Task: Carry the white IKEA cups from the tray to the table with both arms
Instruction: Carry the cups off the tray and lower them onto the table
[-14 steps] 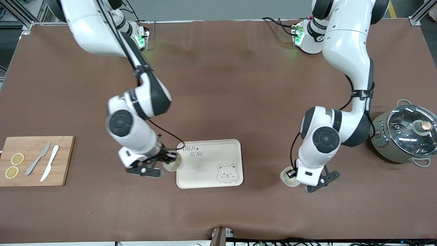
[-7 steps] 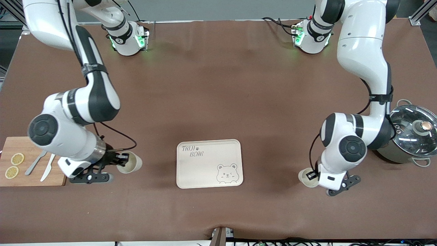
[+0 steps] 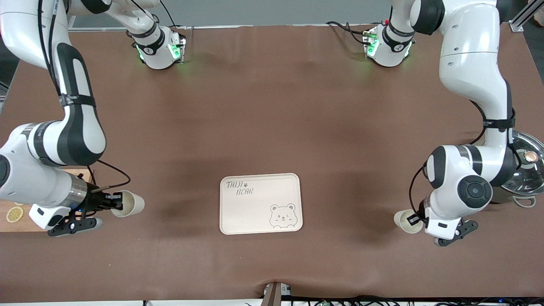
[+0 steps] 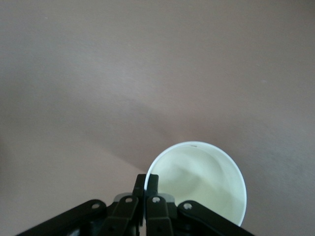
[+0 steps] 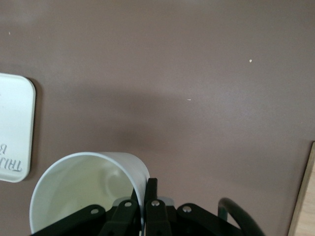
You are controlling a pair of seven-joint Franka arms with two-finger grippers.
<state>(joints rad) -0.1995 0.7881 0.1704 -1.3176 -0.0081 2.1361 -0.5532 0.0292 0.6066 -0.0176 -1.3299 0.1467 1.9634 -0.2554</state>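
Observation:
My right gripper is shut on the rim of one white cup and holds it tilted over the bare table, between the cutting board and the bear tray. In the right wrist view the fingers pinch the cup's wall. My left gripper is shut on the rim of the other white cup, over the table between the tray and the pot. In the left wrist view the fingers pinch that cup's rim.
The cream bear tray has nothing on it; its corner shows in the right wrist view. A wooden cutting board with a lemon slice lies under my right arm. A lidded pot stands at the left arm's end.
Both arms have swung outward from the tray with their cups: the right one toward the cutting board, the left one toward the pot. Both grips have held.

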